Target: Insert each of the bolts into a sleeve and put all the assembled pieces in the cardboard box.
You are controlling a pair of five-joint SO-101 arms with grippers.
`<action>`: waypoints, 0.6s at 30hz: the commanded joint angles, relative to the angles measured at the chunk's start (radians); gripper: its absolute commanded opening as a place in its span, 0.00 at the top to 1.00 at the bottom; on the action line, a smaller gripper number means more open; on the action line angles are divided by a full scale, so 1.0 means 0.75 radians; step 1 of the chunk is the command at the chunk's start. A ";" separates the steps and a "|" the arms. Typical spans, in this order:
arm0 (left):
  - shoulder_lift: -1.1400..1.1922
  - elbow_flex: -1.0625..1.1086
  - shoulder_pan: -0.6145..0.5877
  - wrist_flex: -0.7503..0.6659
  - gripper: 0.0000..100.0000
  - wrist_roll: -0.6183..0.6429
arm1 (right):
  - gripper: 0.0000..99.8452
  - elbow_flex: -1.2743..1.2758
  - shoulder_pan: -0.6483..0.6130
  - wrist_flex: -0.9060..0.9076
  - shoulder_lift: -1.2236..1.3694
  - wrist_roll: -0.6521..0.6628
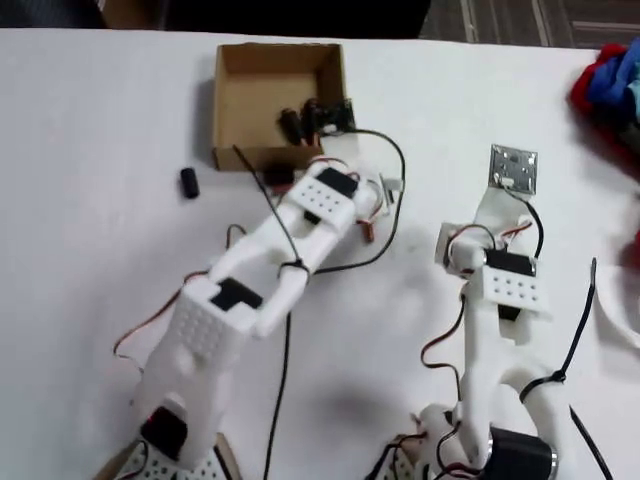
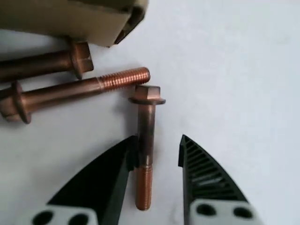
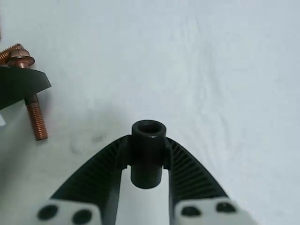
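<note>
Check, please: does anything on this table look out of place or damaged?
One short black cylindrical sleeve lies alone on the white table, left of the brown cardboard box in the high view, apart from the copper-coloured bolts. Nothing looks spilled or damaged.

Cardboard box (image 1: 262, 75): brown, open-topped, at table's 12 o'clock edge.
Assembled pieces (image 1: 315, 118): dark, bunched in box's 4 o'clock corner.
Loose sleeve (image 1: 189, 183): short black cylinder on table, at box's 8 o'clock, apart from it.
Held sleeve (image 3: 148, 159): black tube, bore visible, clamped in right gripper (image 3: 147, 141).
Bolts: three, copper, flanged hex heads, off box's 5 o'clock corner.
First bolt (image 2: 47, 63) and second bolt (image 2: 70, 91) lie alongside, heads at opposite ends.
Third bolt (image 2: 145, 136): between spread fingers of left gripper (image 2: 158, 138), touching one.
</note>
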 commanded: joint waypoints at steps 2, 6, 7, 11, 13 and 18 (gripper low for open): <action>0.068 -0.165 -0.014 -0.014 0.84 0.008 | 0.98 -0.012 0.011 -0.028 -0.062 -0.012; 0.135 -0.230 -0.037 0.053 0.85 0.008 | 0.98 -0.012 0.013 -0.028 -0.062 -0.012; 0.145 -0.249 -0.041 0.092 0.87 0.008 | 0.98 -0.012 0.013 -0.028 -0.064 -0.012; 0.176 -0.328 -0.043 0.231 0.97 -0.084 | 0.98 -0.012 0.013 -0.028 -0.064 -0.012; 0.168 -0.359 -0.041 0.309 0.97 -0.135 | 0.98 -0.012 0.013 -0.030 -0.062 -0.012; 0.108 -0.498 -0.037 0.698 0.97 -0.262 | 0.98 -0.012 0.013 -0.030 -0.062 -0.012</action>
